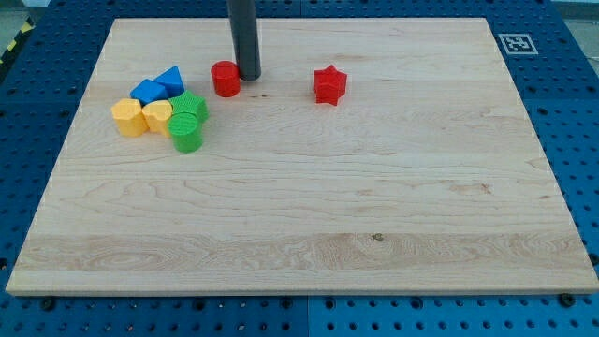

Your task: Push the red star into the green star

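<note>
Now | my tip beside red cylinder | red star apart

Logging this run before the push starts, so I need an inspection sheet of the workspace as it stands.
Surface: wooden board, flat, on a blue perforated table.
Job's things: red star alone right of centre at the top; green star in the left cluster.
Clutter: red cylinder, green cylinder, two blue blocks, yellow blocks.
End effector: my tip beside the red cylinder's right, left of the red star.
Cables: nothing seen.
Surroundings: fiducial tag.
</note>
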Controlling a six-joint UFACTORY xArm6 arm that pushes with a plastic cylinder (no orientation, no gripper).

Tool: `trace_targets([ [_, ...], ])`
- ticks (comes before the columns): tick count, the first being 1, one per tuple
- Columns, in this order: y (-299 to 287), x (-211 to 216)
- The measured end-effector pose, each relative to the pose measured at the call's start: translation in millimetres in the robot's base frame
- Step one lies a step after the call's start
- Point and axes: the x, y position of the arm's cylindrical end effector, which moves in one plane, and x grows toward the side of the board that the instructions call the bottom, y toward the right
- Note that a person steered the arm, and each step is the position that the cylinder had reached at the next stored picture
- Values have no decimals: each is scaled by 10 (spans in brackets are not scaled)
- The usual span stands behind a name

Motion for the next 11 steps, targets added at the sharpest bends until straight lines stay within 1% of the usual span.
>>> trace_targets([
  [2, -260, 76],
  [3, -259, 19],
  [4, 580, -221],
  [5, 1432, -200],
  [6, 1607, 48],
  [9, 1286, 338],
  [11, 952, 677],
])
